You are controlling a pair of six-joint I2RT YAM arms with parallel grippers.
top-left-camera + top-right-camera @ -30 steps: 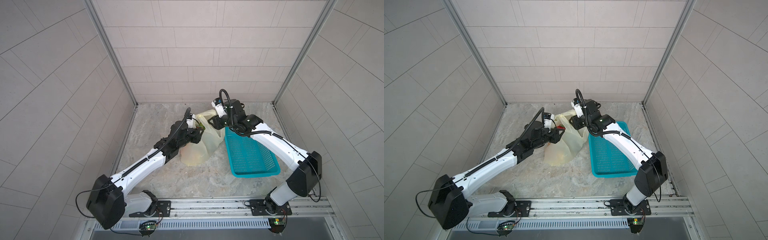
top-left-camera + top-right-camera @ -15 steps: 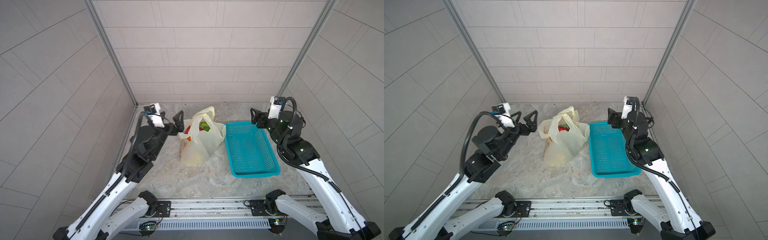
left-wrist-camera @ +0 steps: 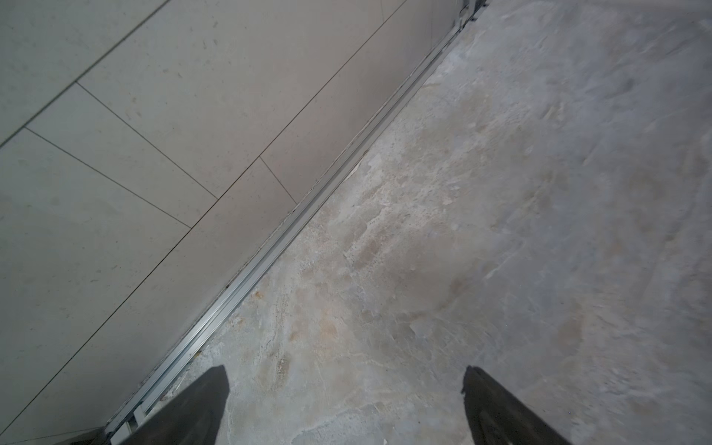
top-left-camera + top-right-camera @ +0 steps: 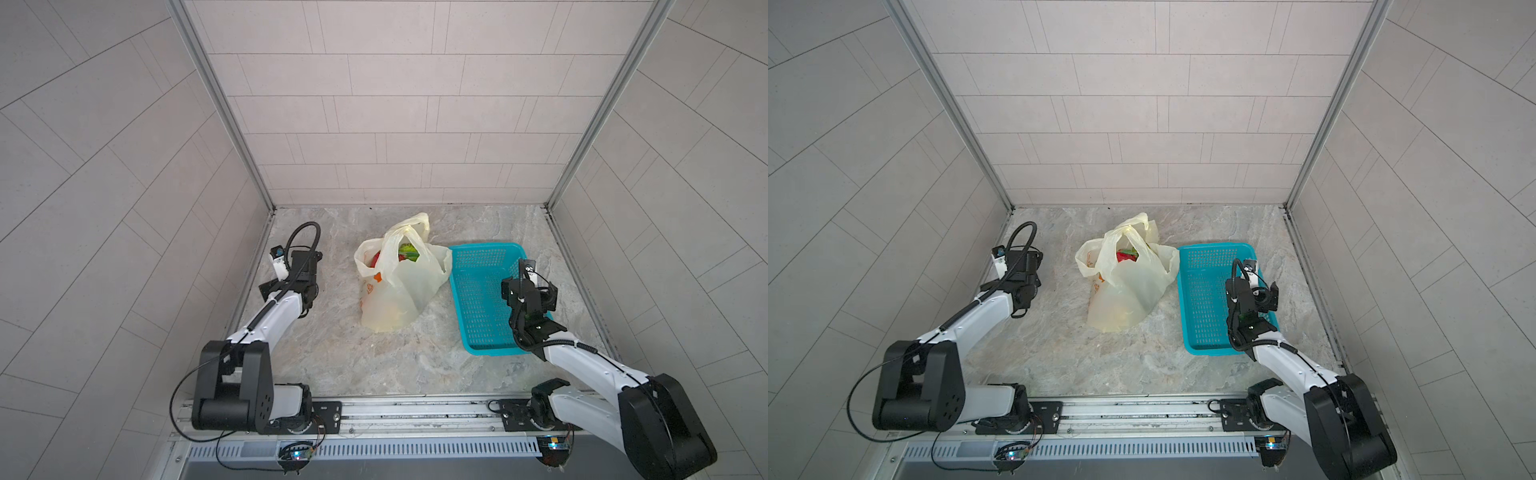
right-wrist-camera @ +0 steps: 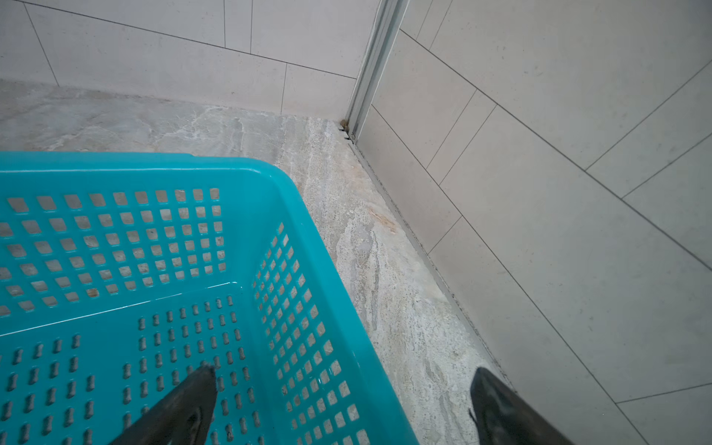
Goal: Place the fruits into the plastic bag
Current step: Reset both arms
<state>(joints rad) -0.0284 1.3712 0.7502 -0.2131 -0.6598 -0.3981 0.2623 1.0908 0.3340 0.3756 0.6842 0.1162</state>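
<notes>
A robot test booth. Tiled panels (image 4: 399, 124) and aluminium posts (image 4: 223, 104) enclose the worktop (image 4: 374, 365). The left arm (image 4: 272, 318) and right arm (image 4: 590, 365) share a rail (image 4: 415, 411).

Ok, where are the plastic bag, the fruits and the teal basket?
plastic bag (image 4: 401, 291): in a top view, on its front wall.
fruits (image 4: 409, 250): in a top view, on the green piece in the bag's mouth.
teal basket (image 5: 154, 165): right wrist view, on its rim.

Grey marbled tabletop (image 4: 374, 365), plastic bag (image 4: 403, 291) just beside teal basket (image 4: 478, 291) on it.
</notes>
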